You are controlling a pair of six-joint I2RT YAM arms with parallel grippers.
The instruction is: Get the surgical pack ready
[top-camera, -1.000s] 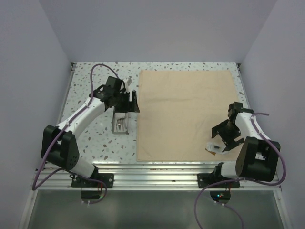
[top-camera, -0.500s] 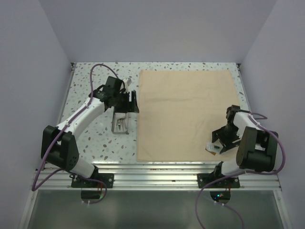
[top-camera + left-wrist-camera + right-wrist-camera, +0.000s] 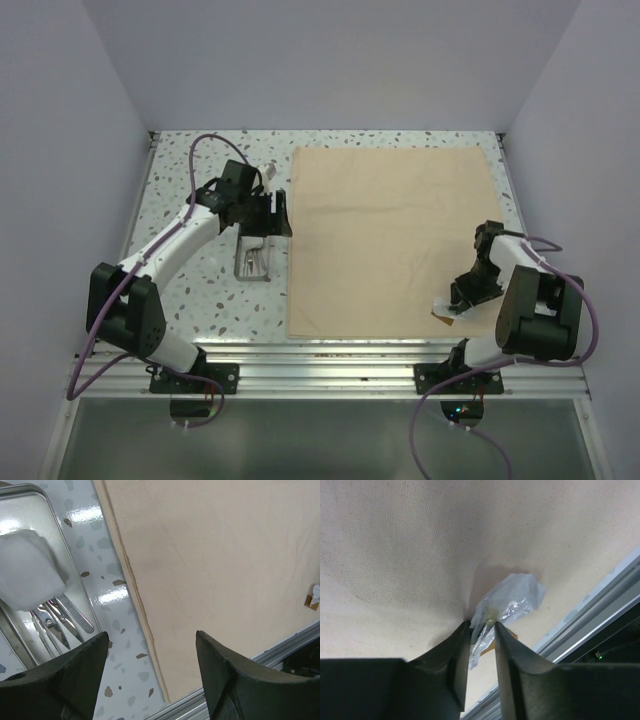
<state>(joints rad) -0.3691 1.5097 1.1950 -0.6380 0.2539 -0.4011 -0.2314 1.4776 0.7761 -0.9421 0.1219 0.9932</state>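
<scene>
The large tan cloth sheet lies flat on the right half of the table. Near its front right corner is the small white packet, crinkled, and my right gripper is shut on it with the fingertips pressing into the cloth. Left of the sheet, the grey metal tray holds white gauze and steel scissors, with thin forceps beside them. My left gripper hovers open over the cloth's left edge beside the tray, holding nothing.
An aluminium rail runs along the table's near edge, just past the packet. The speckled tabletop shows left of the cloth. Grey walls close in the back and both sides.
My right gripper has lowered onto the packet and its jaws have closed from wide open to a pinch on it. The left arm has not moved.
</scene>
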